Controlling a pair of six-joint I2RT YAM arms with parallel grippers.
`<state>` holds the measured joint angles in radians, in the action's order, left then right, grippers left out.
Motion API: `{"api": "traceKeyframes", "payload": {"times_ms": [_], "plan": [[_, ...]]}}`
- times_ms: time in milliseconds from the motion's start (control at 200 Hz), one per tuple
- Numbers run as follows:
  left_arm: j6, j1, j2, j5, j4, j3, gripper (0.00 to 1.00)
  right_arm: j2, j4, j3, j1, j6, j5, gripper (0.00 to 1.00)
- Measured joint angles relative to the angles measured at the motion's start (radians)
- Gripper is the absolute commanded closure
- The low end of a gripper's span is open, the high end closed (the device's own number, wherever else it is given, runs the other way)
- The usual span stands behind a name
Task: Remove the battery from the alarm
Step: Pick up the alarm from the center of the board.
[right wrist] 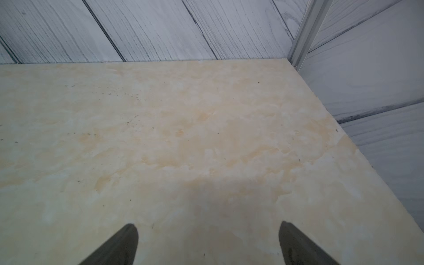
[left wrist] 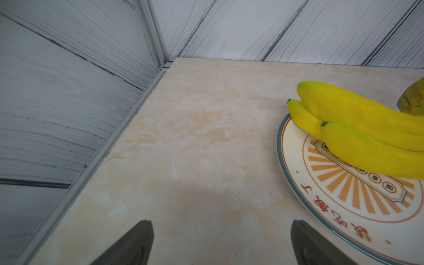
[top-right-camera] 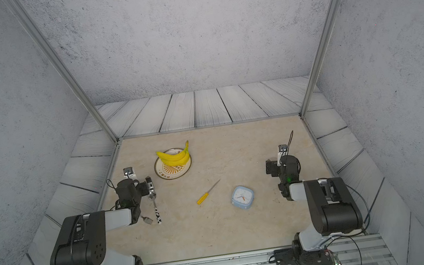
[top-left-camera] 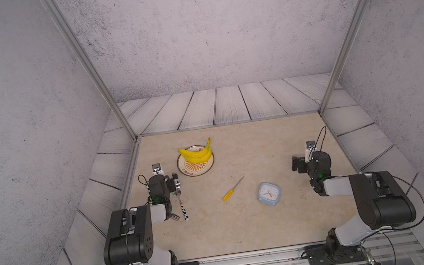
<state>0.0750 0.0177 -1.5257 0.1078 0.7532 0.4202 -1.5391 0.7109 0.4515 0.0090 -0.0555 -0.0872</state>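
Right pincer (right wrist: 208, 229) and left pincer (left wrist: 221, 229) hover wide and empty. Alarm (top-left-camera: 268, 193) lies face up on the counter (top-left-camera: 245, 226), near right; battery hidden, likely behind. Best turn it over first, gripping its edges squarely.

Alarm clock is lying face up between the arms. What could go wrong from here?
The alarm clock shows its face, so the battery is hidden; flipping the rounded case may make it slip.
The screwdriver lies near it and could get knocked.
The spoon and fork lie by the left gripper; its first move may sweep them.
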Motion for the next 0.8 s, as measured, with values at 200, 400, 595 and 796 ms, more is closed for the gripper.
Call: {"api": "traceKeyframes", "payload": {"times_ms": [200, 400, 595, 796], "plan": [[0.0, 0.0, 0.0, 0.001, 0.001, 0.0, 0.01, 0.0, 0.0, 0.0, 0.0, 0.0, 0.0, 0.0], [0.008, 0.0, 0.025, 0.018, 0.013, -0.002, 0.01, 0.007, 0.011, -0.011, 0.0, -0.001, 0.001, 0.0], [0.012, 0.0, 0.02, 0.02, 0.037, -0.002, 0.01, 0.008, 0.017, -0.014, -0.002, -0.001, 0.001, 0.0], [0.011, -0.003, 0.014, 0.028, 0.035, -0.002, 0.01, 0.008, 0.005, -0.005, -0.002, -0.001, 0.001, 0.0]]}}
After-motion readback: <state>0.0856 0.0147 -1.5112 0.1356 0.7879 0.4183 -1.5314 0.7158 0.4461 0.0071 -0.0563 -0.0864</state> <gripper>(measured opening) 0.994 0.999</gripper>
